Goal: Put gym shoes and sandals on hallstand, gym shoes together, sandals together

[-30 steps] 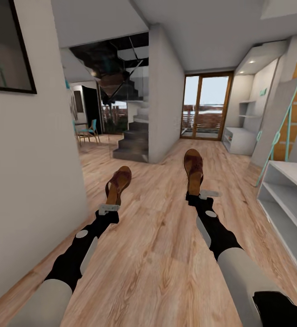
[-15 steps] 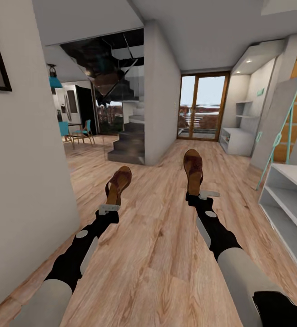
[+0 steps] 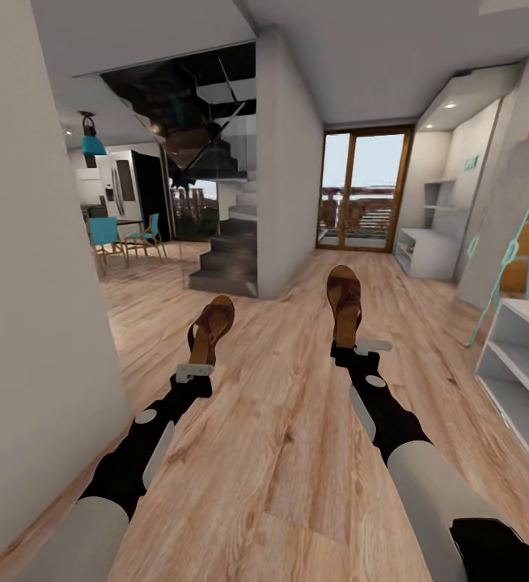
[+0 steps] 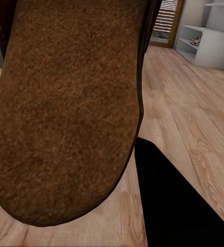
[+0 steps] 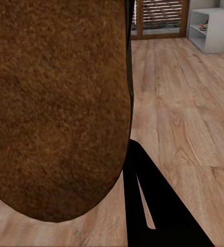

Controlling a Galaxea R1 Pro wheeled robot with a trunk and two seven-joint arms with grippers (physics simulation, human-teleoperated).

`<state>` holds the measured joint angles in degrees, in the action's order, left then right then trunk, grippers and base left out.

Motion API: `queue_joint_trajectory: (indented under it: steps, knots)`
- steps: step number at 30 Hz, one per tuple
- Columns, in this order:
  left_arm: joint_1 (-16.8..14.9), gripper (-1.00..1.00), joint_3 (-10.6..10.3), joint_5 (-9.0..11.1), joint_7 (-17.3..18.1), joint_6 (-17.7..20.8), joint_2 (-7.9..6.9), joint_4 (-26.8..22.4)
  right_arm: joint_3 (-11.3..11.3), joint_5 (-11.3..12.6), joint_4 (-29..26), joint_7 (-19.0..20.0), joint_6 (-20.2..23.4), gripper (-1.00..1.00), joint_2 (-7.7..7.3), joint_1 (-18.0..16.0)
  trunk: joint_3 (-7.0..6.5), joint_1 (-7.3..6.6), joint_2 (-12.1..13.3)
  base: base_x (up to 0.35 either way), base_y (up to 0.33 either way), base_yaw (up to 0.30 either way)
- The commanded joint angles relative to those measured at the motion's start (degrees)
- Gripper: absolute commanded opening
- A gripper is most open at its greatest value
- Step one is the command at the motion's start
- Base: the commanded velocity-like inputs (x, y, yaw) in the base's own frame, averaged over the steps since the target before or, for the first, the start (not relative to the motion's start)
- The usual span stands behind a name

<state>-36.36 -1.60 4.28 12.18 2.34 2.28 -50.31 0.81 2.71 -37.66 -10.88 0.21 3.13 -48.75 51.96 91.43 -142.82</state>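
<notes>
Head view: left gripper [image 3: 193, 373] clamps the heel of one brown leather-look open sandal [image 3: 210, 327], right gripper [image 3: 361, 347] the other [image 3: 344, 301], both carried toe-forward clear of the wood-plank corridor floor [image 3: 281, 453], likely for transport. The light-grey hallstand shelf unit [image 3: 523, 380] sits at 3 o'clock; open floor lies between. Wrist views: fuzzy brown soles [image 4: 71, 108] [image 5: 55, 103] close up, floor beyond.

Open corridor floor [image 3: 289, 453] ahead; wall [image 3: 30, 323] left, hallstand [image 3: 523, 364] right.
</notes>
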Motion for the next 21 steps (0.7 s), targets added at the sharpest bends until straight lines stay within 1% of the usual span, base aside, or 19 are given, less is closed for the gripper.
queue_joint_trajectory:
  steps: [1, 7, 21]
  knots:
    - [-0.02, -1.00, 0.02, 0.29, 0.21, 0.21, 0.00, -0.05, 0.07, 0.48, -0.04, -0.04, -0.03, -1.00, 0.03, -0.03, 0.05, 0.02, -0.02, 0.345, 0.000, -0.044]
    - [-0.02, -1.00, 0.02, 0.29, 0.21, 0.21, 0.00, -0.05, 0.07, 0.51, -0.05, -0.04, 0.04, -1.00, 0.03, -0.03, -0.21, 0.02, -0.02, 0.345, 0.000, -0.157]
    - [-0.02, -1.00, 0.02, 0.29, 0.18, 0.21, 0.00, -0.05, 0.07, 0.56, -0.05, -0.11, 0.05, -1.00, 0.03, -0.03, -1.02, 0.02, -0.02, 0.345, 0.000, -0.223]
